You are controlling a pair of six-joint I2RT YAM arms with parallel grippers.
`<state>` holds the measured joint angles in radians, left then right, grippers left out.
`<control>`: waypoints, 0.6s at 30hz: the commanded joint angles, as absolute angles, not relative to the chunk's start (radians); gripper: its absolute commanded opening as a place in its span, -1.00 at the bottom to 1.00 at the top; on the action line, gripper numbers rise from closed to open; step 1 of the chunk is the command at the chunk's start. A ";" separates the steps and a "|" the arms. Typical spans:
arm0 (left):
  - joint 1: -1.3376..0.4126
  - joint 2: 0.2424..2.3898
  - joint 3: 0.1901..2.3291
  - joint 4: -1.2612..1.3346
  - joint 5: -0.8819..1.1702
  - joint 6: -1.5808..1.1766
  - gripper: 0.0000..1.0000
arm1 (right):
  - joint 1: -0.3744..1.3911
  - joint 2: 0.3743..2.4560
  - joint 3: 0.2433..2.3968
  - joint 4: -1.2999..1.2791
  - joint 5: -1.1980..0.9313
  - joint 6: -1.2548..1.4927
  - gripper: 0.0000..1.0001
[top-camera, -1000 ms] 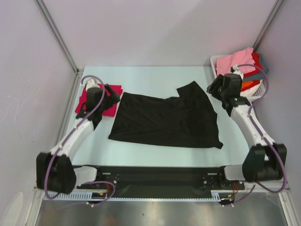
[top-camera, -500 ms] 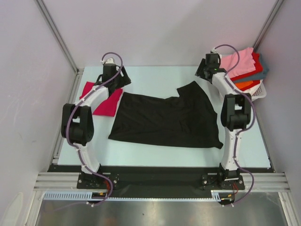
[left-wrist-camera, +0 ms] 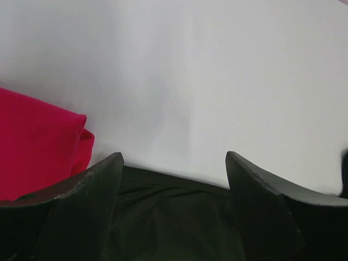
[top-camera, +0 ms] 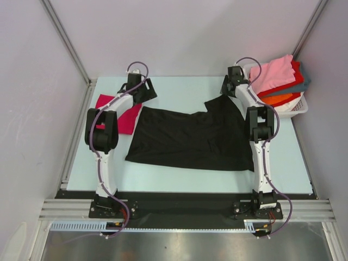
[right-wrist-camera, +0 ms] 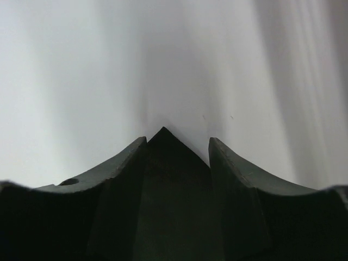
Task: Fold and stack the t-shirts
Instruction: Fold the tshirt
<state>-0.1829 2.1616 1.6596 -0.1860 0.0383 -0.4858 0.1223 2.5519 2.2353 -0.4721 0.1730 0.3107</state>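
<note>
A large black t-shirt [top-camera: 190,138] lies spread flat mid-table, one flap reaching toward the far right. A magenta-red t-shirt [top-camera: 120,115] lies folded at its left. Both arms stretch far out. My left gripper [top-camera: 145,93] hovers at the black shirt's far left corner. In the left wrist view it [left-wrist-camera: 174,159] is open wide, with the black shirt's edge [left-wrist-camera: 174,212] lying between its fingers and the magenta shirt [left-wrist-camera: 38,152] to the left. My right gripper [top-camera: 229,89] sits at the far right flap. Its jaws [right-wrist-camera: 178,140] stand apart astride the black corner [right-wrist-camera: 171,163].
A white slatted basket [top-camera: 297,109] at the far right corner holds a pile of pink [top-camera: 274,73], red, teal and orange shirts. Grey walls and metal posts close in the table's back and sides. A black rail runs along the near edge.
Both arms have unfolded and reached out to the far side, bringing the grippers to the black shirt's far corners. The shirts have not moved.
</note>
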 commanded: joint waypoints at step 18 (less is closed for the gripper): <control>-0.141 2.227 1.804 -0.250 0.089 -0.442 0.62 | 0.160 2.645 2.451 -0.658 0.261 0.213 -0.38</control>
<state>-0.1558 2.2147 1.7561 -0.2497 0.0650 -0.4683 0.1753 2.6259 2.3989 -0.5995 0.2401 0.2256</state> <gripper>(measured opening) 0.813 0.320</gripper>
